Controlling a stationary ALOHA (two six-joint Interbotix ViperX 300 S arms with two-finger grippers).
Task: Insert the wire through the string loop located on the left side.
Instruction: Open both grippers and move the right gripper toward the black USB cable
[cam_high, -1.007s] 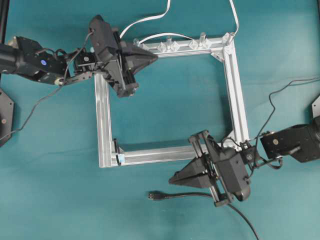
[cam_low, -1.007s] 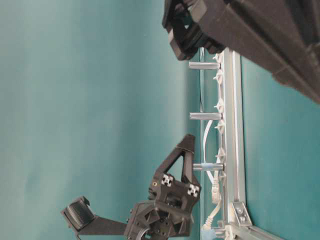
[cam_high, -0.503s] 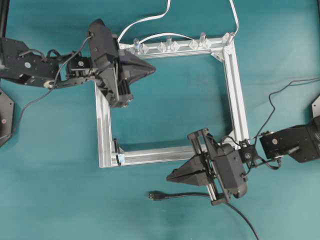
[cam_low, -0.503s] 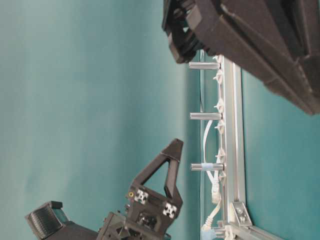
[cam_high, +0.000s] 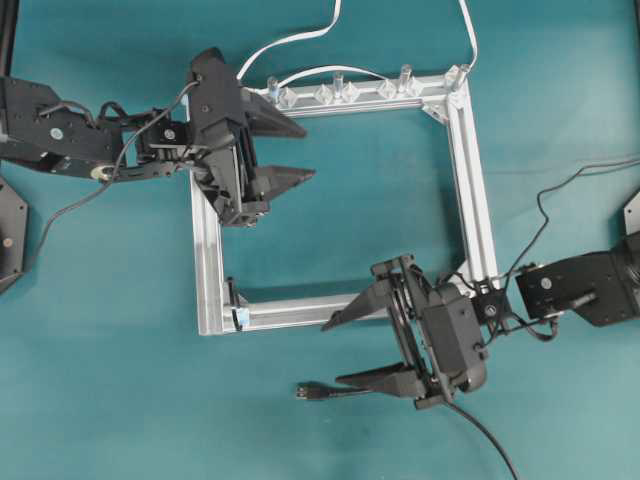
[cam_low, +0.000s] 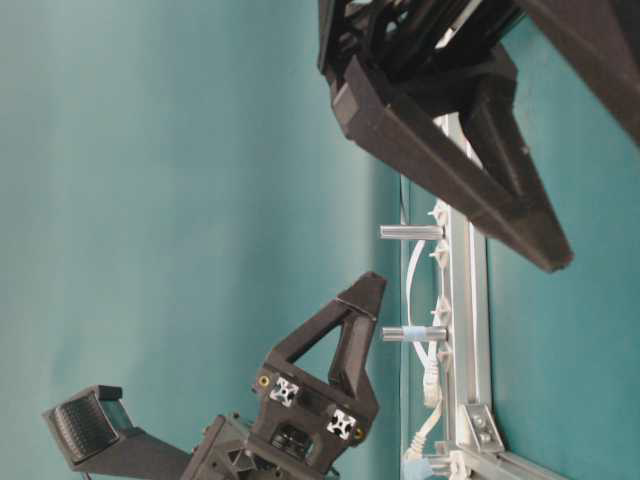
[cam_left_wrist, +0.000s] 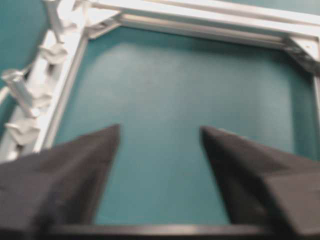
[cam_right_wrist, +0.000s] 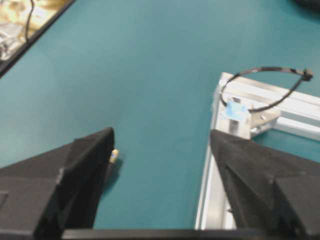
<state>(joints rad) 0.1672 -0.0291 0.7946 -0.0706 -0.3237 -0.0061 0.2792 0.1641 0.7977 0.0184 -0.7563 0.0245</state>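
Observation:
The wire (cam_high: 470, 425) lies on the teal mat at the front, its black plug (cam_high: 310, 391) pointing left. In the right wrist view only the plug's metallic tip (cam_right_wrist: 114, 156) peeks out beside the left finger. The string loop (cam_high: 232, 295) stands on the frame's front-left corner above a pale blue tape tab (cam_high: 240, 318); the loop (cam_right_wrist: 265, 85) and tab (cam_right_wrist: 235, 111) show clearly from the right wrist. My right gripper (cam_high: 330, 353) is open, one finger over the frame's front bar, the other just above the plug. My left gripper (cam_high: 308, 150) is open and empty over the frame's back-left part.
A square aluminium frame (cam_high: 470, 180) lies mid-table, with clear pegs (cam_high: 335, 85) along its back bar. White flat cables (cam_high: 300, 38) run off the back edge. The right arm's own black cord (cam_high: 545, 205) loops at the right.
Both grippers have gone from shut to wide open. The right gripper has barely moved; the left one has turned slightly over the frame's corner.

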